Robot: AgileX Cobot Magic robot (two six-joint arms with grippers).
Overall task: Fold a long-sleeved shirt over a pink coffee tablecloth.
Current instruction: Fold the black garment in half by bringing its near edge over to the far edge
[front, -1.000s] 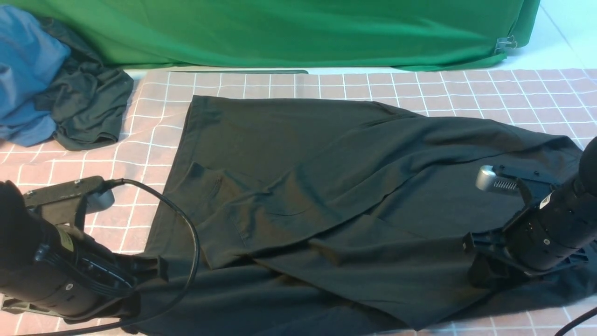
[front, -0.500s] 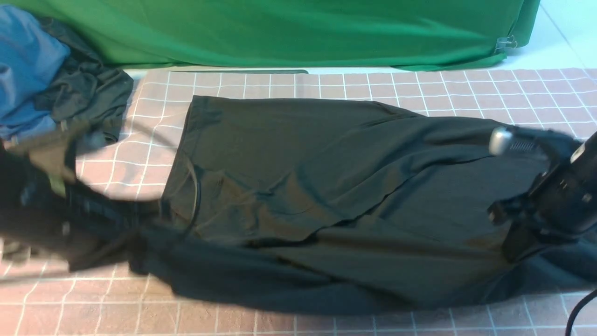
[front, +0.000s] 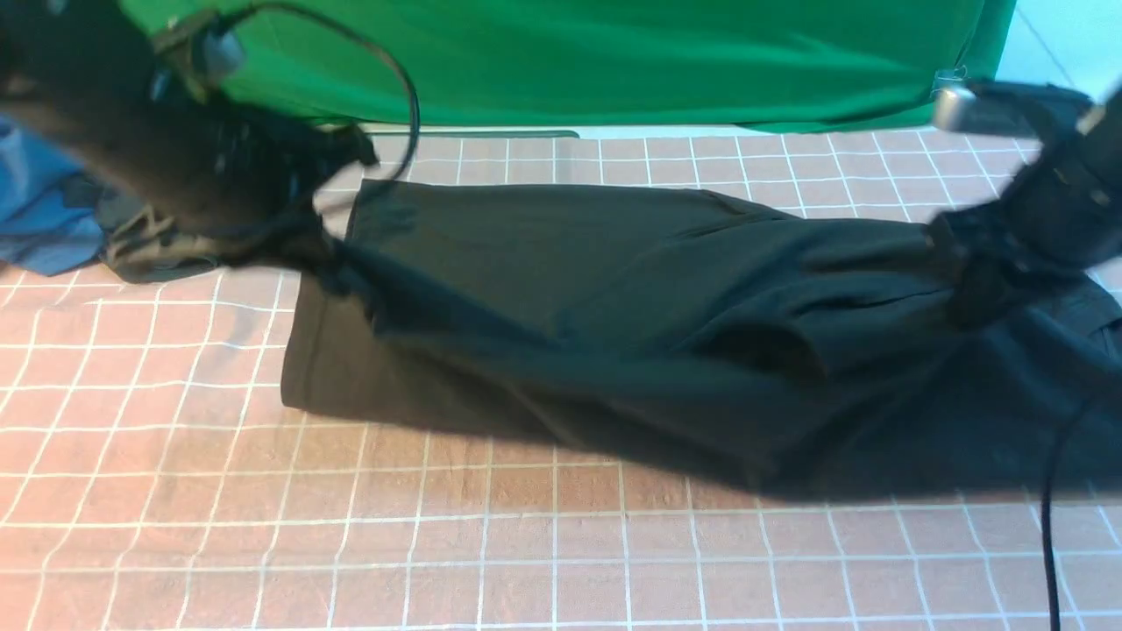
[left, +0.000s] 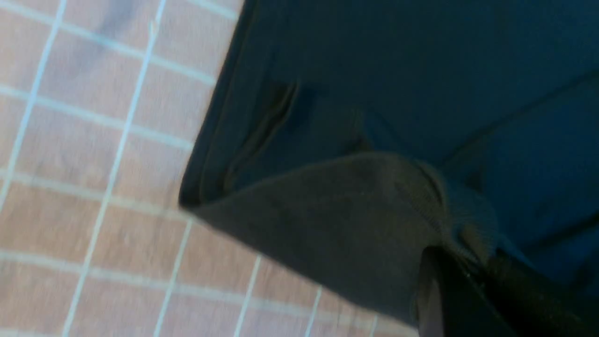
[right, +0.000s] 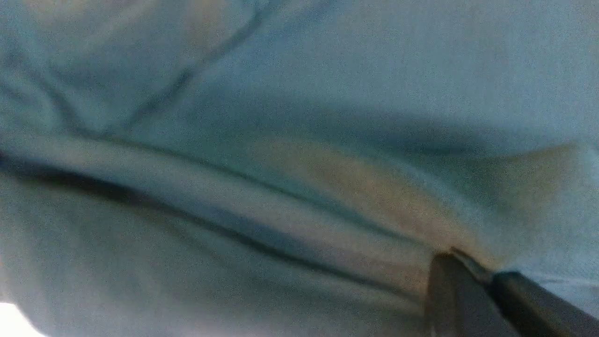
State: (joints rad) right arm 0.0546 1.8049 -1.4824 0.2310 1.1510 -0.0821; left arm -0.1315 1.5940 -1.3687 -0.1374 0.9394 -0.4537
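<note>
The left fingers (left: pixel 435 304) are clamped on the shirt's (front: pixel 614 307) left end, the right fingers (right: pixel 449 299) pinched tight on its right end, each holding a fold up off the layers below! The shirt stretches along the desk's far edge on the tablecloth (front: pixel 438 543), reaching the right edge.
</note>
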